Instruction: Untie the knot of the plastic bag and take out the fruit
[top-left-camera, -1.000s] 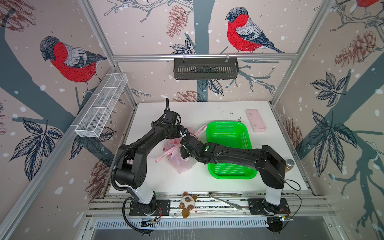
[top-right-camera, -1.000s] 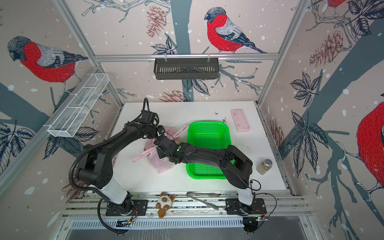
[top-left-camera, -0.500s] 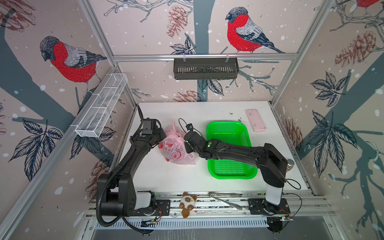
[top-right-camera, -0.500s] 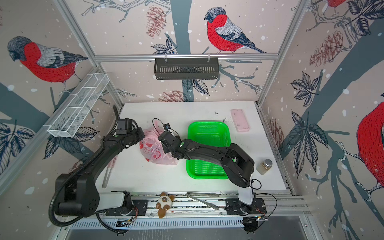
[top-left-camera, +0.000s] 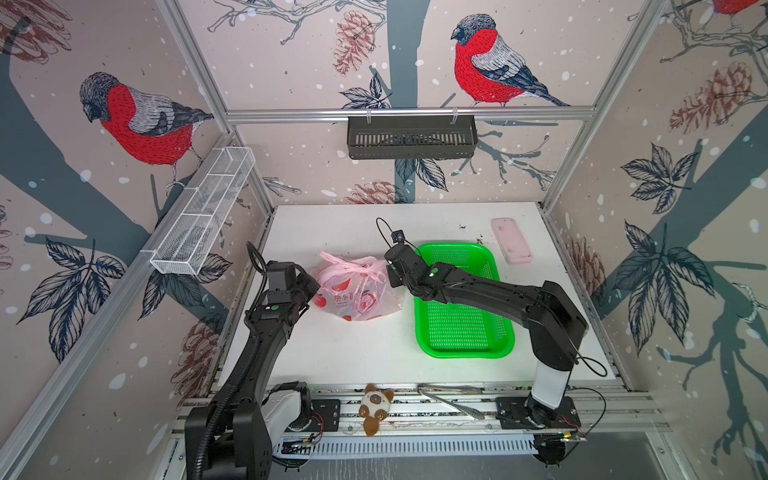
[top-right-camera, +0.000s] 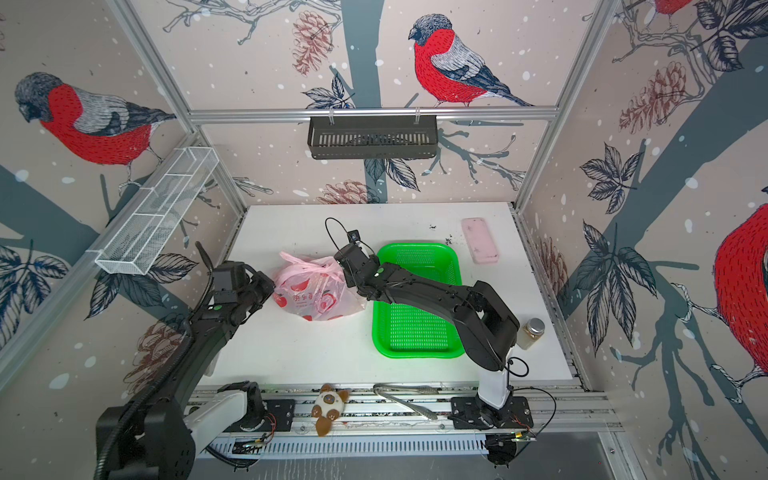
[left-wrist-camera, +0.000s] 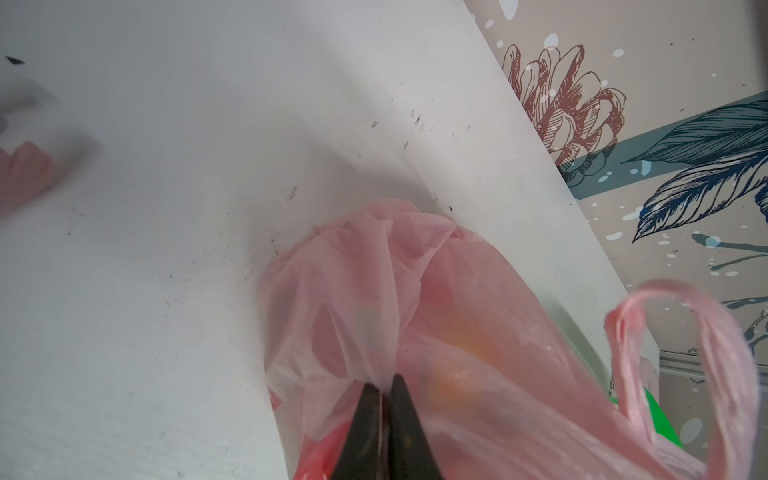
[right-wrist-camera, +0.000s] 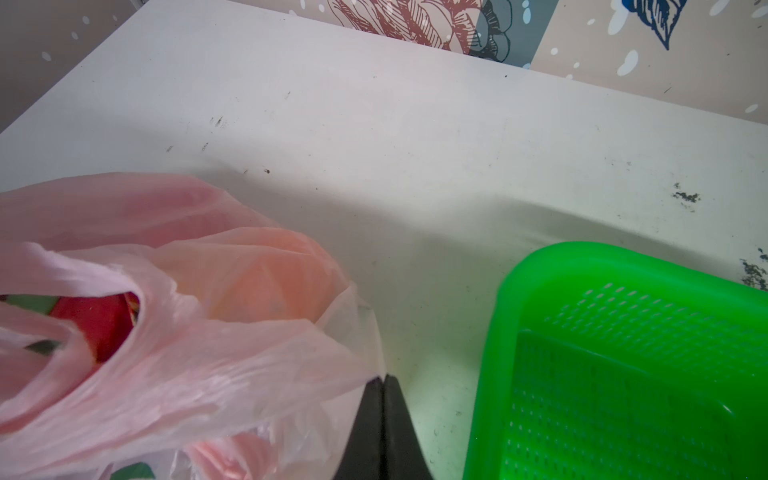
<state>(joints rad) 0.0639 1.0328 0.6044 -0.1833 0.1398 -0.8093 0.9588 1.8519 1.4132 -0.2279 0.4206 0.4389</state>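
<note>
On counter (top-left-camera: 353, 353): plastic bag (top-left-camera: 357, 295), film pinched between closed jaws of left gripper (left-wrist-camera: 386, 384) and right gripper (right-wrist-camera: 382, 378) (opposite sides).

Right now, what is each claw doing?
Left claw: closed, pinching the bag.
Right claw: closed, pinching the bag's edge.

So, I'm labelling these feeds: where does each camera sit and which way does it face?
Both top views: high in front, looking down at the table; left arm and right arm flank the plastic bag.
Left wrist: on its arm, looking along the left pincer, shut on bag film.
Right wrist: on its arm, looking along the right pincer, pinching the bag; green basket alongside.
Shared: every view shows the bag.
</note>
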